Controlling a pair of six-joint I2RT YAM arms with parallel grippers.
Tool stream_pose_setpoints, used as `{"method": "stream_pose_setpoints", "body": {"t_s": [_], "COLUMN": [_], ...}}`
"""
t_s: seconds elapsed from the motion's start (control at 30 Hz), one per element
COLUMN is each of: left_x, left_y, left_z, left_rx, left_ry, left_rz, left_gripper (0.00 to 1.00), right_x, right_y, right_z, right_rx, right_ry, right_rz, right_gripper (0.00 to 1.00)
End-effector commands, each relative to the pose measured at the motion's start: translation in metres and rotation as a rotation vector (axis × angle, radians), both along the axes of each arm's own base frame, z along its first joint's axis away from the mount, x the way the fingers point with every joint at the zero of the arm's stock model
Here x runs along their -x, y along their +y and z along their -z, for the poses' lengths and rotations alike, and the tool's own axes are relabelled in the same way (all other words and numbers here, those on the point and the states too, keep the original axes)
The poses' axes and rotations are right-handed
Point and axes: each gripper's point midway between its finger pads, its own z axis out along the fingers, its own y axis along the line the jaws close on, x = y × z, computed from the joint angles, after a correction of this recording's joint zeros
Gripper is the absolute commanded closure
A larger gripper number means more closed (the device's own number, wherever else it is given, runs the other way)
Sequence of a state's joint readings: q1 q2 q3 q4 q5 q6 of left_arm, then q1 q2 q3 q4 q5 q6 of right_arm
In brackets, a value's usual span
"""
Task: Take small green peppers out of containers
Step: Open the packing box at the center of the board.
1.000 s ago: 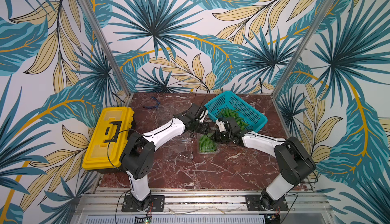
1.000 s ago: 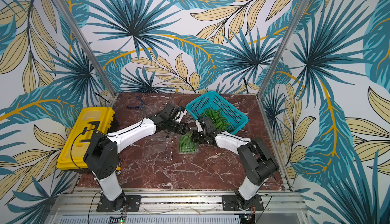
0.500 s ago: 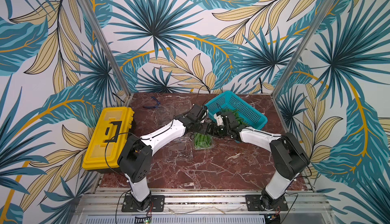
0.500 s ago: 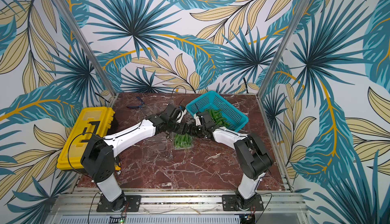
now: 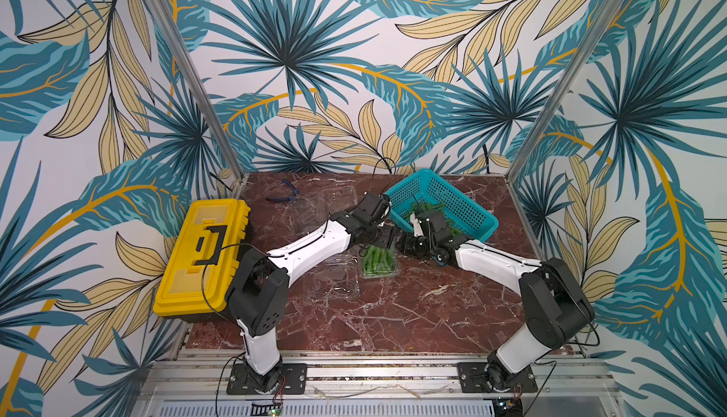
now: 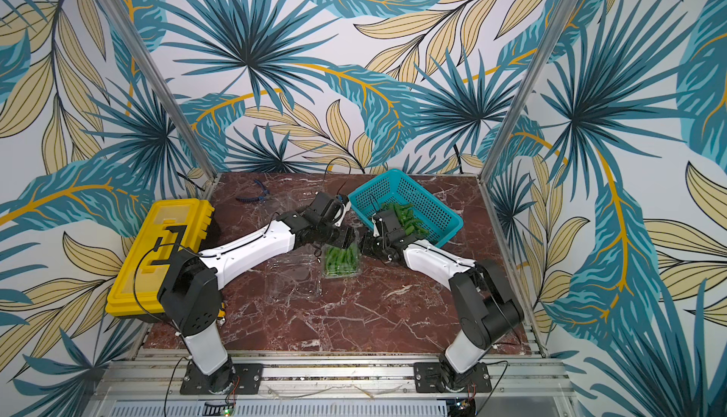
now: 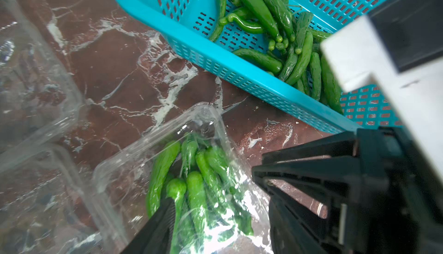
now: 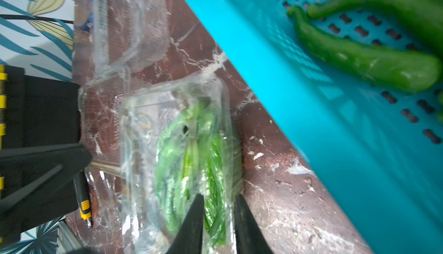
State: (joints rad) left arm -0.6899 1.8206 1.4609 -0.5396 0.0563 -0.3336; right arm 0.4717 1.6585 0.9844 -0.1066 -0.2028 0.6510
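A clear container [image 5: 377,263] [image 6: 341,261] packed with small green peppers [image 7: 196,188] [image 8: 189,149] lies on the marble in front of the basket. My left gripper [image 7: 215,219] [image 5: 384,237] straddles its far end; one finger presses the film over the peppers and the other sits against the side wall. My right gripper [image 8: 219,207] [image 6: 364,244] comes in from the basket side. Its jaws stand narrow, pinching the container's wall with green behind it. More peppers [image 7: 275,25] [image 6: 405,214] lie in the teal basket [image 5: 464,214].
An empty clear container [image 5: 332,281] lies open to the left of the full one. Another [image 5: 336,195] sits near the back. A yellow toolbox [image 5: 200,254] fills the left edge. Blue pliers [image 5: 283,195] lie at the back left. The basket rim [image 8: 311,97] is close to both grippers.
The full container has slid a little toward the back left with both grippers. The right jaws opened and then narrowed again on its wall. The left jaws kept their width.
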Motion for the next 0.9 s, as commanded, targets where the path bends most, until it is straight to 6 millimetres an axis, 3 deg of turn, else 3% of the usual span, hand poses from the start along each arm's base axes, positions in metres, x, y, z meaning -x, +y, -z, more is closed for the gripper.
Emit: {"method": "stream_pose_setpoints", "body": {"t_s": [0.0,0.2,0.43,0.67,0.87], "left_x": [-0.004,-0.004,-0.005,-0.007,-0.011], "left_y": [-0.013,-0.014,-0.010,-0.009,-0.006], "left_z": [-0.001,0.015,0.024,0.035,0.038], "left_rx": [0.023,0.000,-0.027,-0.031,-0.045], "left_ry": [0.015,0.057,0.068,0.093,0.104], "left_rz": [0.005,0.002,-0.011,-0.021,-0.040], "left_gripper": [0.37,0.37,0.37,0.37,0.40], "right_x": [0.007,0.003,0.006,0.012,0.012], "right_y": [-0.007,-0.009,0.014,0.024,0.022], "right_z": [0.021,0.028,0.032,0.053,0.047], "right_rx": [0.040,0.049,-0.032,-0.060,-0.070], "right_ry": [0.052,0.064,0.067,0.126,0.106], "right_rz": [0.015,0.027,-0.089,-0.139,-0.141], "right_gripper": [0.77,0.77,0.75,0.73,0.88]}}
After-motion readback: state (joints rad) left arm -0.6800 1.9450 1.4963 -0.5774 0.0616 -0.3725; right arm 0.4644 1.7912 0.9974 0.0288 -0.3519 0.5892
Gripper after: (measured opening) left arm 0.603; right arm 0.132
